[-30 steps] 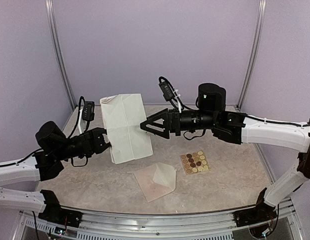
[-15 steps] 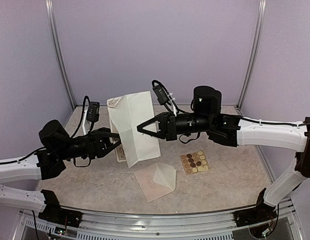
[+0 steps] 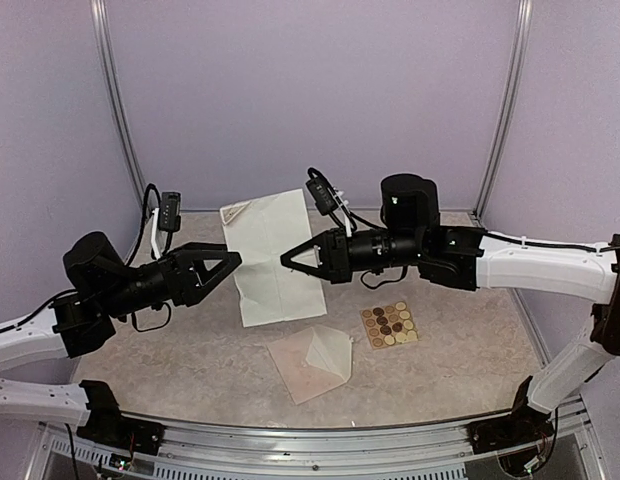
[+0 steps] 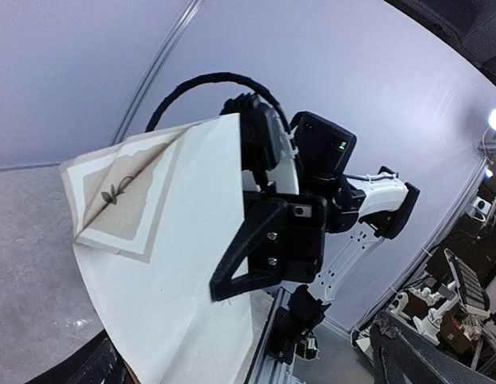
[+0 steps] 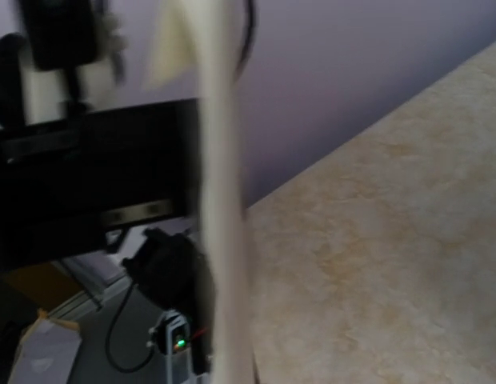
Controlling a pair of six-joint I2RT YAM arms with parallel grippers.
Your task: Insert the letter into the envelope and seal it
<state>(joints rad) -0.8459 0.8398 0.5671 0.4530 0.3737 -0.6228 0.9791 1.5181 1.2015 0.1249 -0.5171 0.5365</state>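
I see the small cream-beige paper envelope (image 3: 312, 364) lying flat on the mottled beige surface (image 3: 190, 350), near the front and between the two arms, with its pointed triangular flap showing. Above and behind it, the large folded cream paper letter (image 3: 273, 255) hangs in the air, clear of the surface. The right gripper (image 3: 290, 258) has its jaws pinched on the letter's right edge, roughly halfway up. My left wrist view shows one black finger pressed against the paper, and a tan-bordered panel with a small leaf mark near the letter's top corner. The left gripper (image 3: 230, 263) sits just beside the letter's left edge, jaws spread apart and clamping nothing. To the right of the envelope, apart from it, lies a square card of round brown and yellow stickers (image 3: 390, 324). The right wrist view is blurred, so I only make out the letter edge-on.
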